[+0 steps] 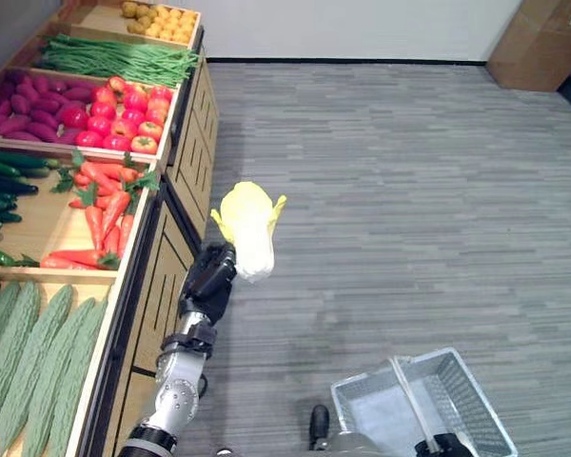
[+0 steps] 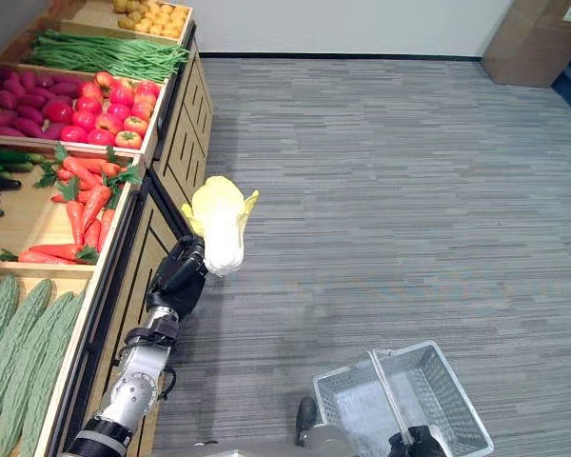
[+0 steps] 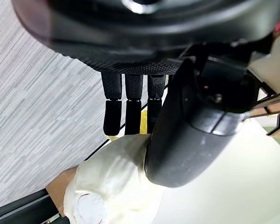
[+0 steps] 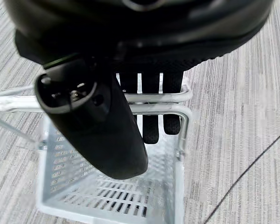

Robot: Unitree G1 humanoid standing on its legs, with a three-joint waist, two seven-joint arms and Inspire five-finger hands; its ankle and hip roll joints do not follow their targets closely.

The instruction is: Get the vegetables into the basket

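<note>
The left hand (image 1: 209, 278) is grasping a pale yellow napa cabbage (image 1: 248, 228) by its white stem end, with the fingers (image 3: 126, 109) and thumb curled round it, as the left wrist view shows, and it is holding the cabbage in the air over the grey floor (image 1: 409, 190), just off the front edge of the wooden produce shelf (image 1: 167, 205). The right hand (image 4: 130, 107) is gripping the handle of the plastic basket (image 1: 457, 395), its fingers hooked round the metal bar, and is carrying the basket low above the floor, well apart from the cabbage. The basket is looking empty, so I am judging the task as barely under way: one vegetable is lifted but not yet dropped in. The carrots (image 1: 100, 205), tomatoes (image 1: 124, 119), green beans (image 1: 124, 59), cucumbers (image 1: 5, 186) and bumpy green gourds (image 1: 33, 352) are lying in their shelf compartments, so the cabbage needs moving across to the basket, and further picks may be needed.
</note>
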